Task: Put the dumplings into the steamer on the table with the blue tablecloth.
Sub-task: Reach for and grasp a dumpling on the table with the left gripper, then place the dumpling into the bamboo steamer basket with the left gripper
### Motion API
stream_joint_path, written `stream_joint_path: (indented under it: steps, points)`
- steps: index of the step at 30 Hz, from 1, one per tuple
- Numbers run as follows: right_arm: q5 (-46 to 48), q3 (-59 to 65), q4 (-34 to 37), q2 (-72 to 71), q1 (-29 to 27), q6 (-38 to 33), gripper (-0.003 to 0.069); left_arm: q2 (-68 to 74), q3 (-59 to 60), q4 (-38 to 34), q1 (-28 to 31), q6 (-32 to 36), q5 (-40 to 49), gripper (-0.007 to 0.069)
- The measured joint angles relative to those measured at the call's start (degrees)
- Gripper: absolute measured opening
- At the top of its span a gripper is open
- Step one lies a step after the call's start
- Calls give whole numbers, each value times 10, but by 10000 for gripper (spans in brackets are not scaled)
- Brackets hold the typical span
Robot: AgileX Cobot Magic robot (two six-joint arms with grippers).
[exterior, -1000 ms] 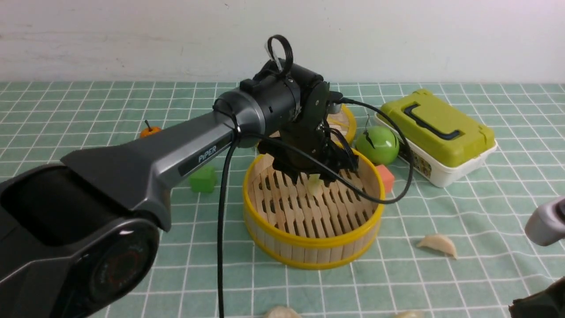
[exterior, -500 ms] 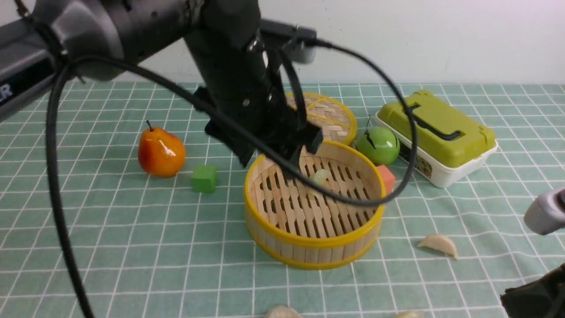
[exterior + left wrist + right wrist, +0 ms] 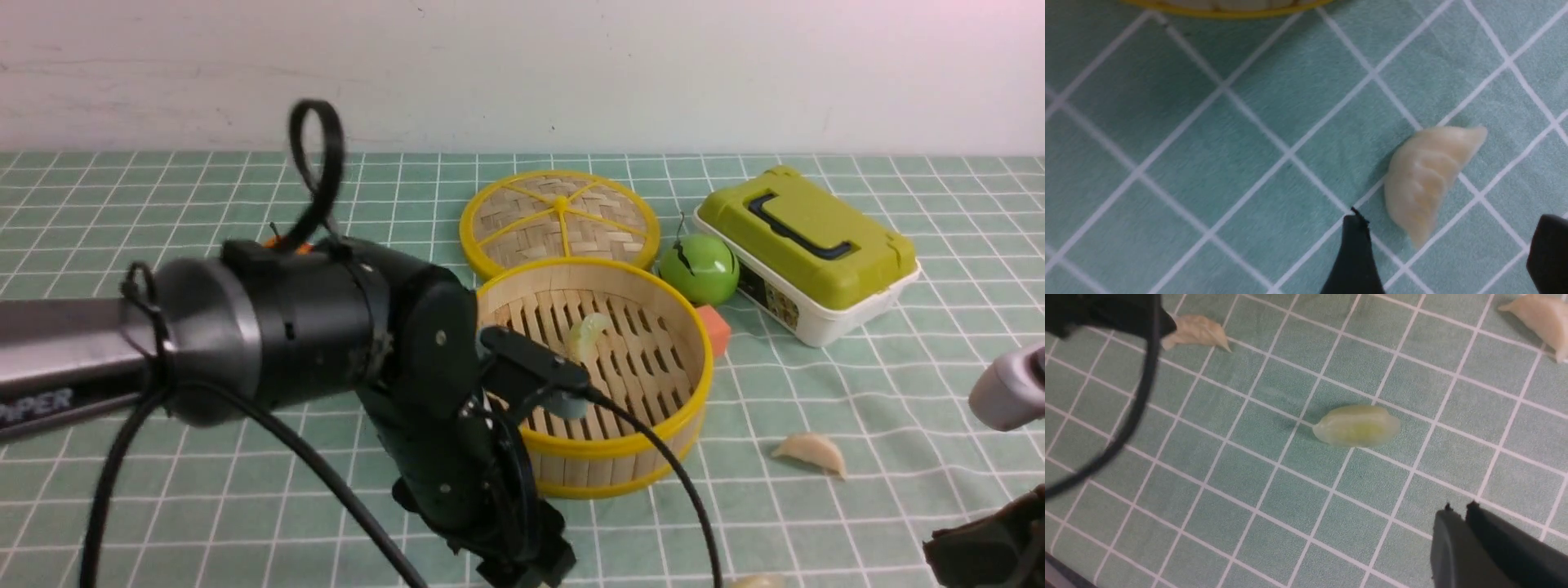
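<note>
The steamer [image 3: 608,445] stands mid-table on the blue tablecloth [image 3: 857,367], with one pale green dumpling [image 3: 588,333] lying on its slats. In front of it my left gripper [image 3: 1449,222] hangs open just over the cloth, and a cream dumpling [image 3: 1429,179] lies beside one of its fingers [image 3: 1355,257], untouched. The steamer's yellow rim [image 3: 1229,12] edges that view. My right gripper [image 3: 1459,507] is shut and empty, with a greenish dumpling [image 3: 1357,425] on the cloth in front of it. Another cream dumpling [image 3: 808,452] lies to the steamer's right.
Behind the steamer lies the woven lid [image 3: 559,220], with a green apple [image 3: 699,268], an orange-red cube [image 3: 717,328] and a green-lidded box [image 3: 808,245] to the right. My left arm [image 3: 286,343] hides the pear and the green cube. The right arm [image 3: 1008,396] sits at the right edge.
My left arm has lifted out of the steamer, leaving the green dumpling inside, and swung down to the cloth in front of it, jaws open. The right arm has hardly moved.
</note>
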Motion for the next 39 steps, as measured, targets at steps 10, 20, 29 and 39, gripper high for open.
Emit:
stream_joint_path:
  steps: [10, 20, 29, 39]
  points:
    - [3, 0, -2, 0, 0, 0, 58, 67, 0, 80, -35, -62, -37, 383]
    - [4, 0, -4, 0, 0, 0, 69, 14, -97, 107, -32, -152, 32, 197]
    - [4, 0, -3, 0, 0, 0, 82, 87, -318, 95, 70, -232, 48, 197]
    - [5, 0, -14, 0, 0, 0, 87, 243, -414, 91, 96, -239, 50, 202]
